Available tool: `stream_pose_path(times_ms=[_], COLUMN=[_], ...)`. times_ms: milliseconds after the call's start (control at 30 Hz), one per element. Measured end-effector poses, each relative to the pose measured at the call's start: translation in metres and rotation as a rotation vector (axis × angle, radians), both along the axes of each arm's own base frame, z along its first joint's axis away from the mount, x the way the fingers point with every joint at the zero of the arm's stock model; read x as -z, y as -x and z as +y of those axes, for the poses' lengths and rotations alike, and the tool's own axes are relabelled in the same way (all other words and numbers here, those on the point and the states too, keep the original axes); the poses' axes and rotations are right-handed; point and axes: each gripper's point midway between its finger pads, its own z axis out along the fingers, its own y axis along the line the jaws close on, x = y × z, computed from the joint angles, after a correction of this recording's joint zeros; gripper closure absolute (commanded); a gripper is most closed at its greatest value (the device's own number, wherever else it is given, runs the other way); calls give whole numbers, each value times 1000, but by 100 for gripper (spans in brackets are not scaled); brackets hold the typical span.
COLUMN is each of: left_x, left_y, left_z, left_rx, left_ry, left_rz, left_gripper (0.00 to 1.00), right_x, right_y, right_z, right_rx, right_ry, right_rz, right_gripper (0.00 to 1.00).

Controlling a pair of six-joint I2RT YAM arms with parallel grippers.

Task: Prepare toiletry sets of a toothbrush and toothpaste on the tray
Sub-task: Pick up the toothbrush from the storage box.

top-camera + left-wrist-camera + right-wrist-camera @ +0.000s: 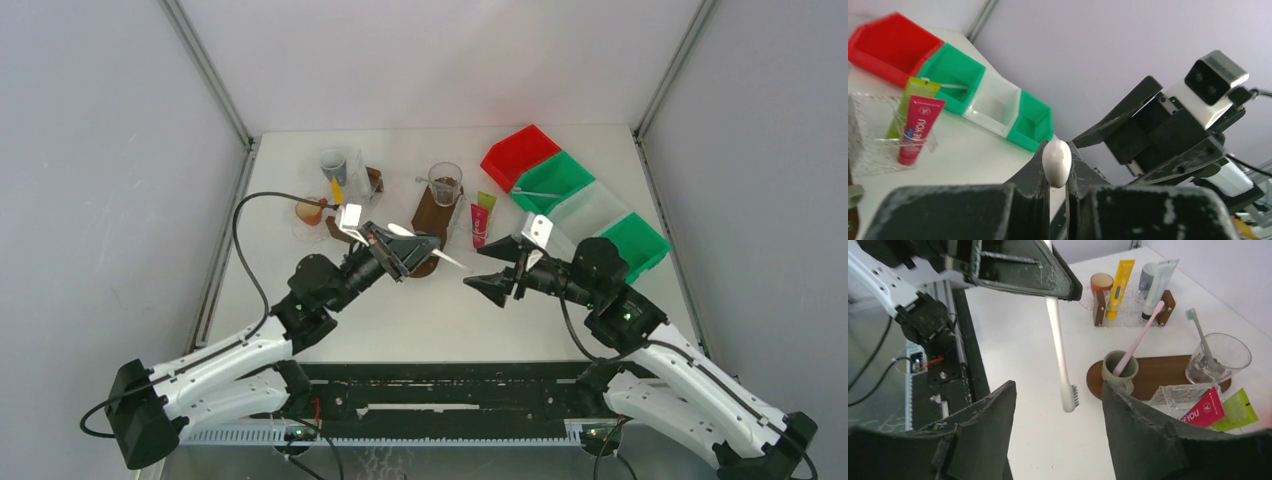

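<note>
My left gripper (pixel 420 250) is shut on a white toothbrush (pixel 447 260) and holds it in the air, its bristle head pointing toward my right gripper (pixel 476 268). In the left wrist view the handle end (pixel 1056 162) sits pinched between the fingers. My right gripper (pixel 1058 412) is open, and the toothbrush head (pixel 1069 399) hangs between its fingers, touching neither. The pink-red toothpaste (pixel 479 225) and the lime green toothpaste (pixel 486 203) lie side by side just right of the brown oval tray (pixel 424 215). They also show in the right wrist view (pixel 1205 410).
The tray (pixel 1158 377) carries a grey-green mug (pixel 1119 371) with a pink toothbrush and a glass (pixel 1217 359) with a grey toothbrush. A clear dish (pixel 1180 392) lies beside it. A rack (pixel 350 190) with tubes and cups stands back left. Red, green and white bins (pixel 575 195) line the back right.
</note>
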Motion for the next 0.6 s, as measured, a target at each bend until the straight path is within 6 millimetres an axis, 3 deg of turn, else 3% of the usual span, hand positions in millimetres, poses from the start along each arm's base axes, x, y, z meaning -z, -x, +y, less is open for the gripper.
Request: stream_pose_path(times_ms=[133, 233, 433, 600], left_x=[2, 3, -5, -16], left_y=[1, 1, 4, 13], left_z=[10, 15, 28, 30], left_rx=[-39, -69, -156, -214], left_ry=[6, -9, -47, -127], left_rz=[-132, -240, -504, -750], left_gripper=[100, 100, 100, 100], right_x=[-14, -19, -22, -27], right_y=[3, 1, 7, -3], right_z=[-9, -13, -5, 3], right_rx=[10, 14, -55, -57], right_ry=[-108, -213, -382, -543], right_rz=[4, 32, 213, 444], right_gripper=[9, 6, 12, 18])
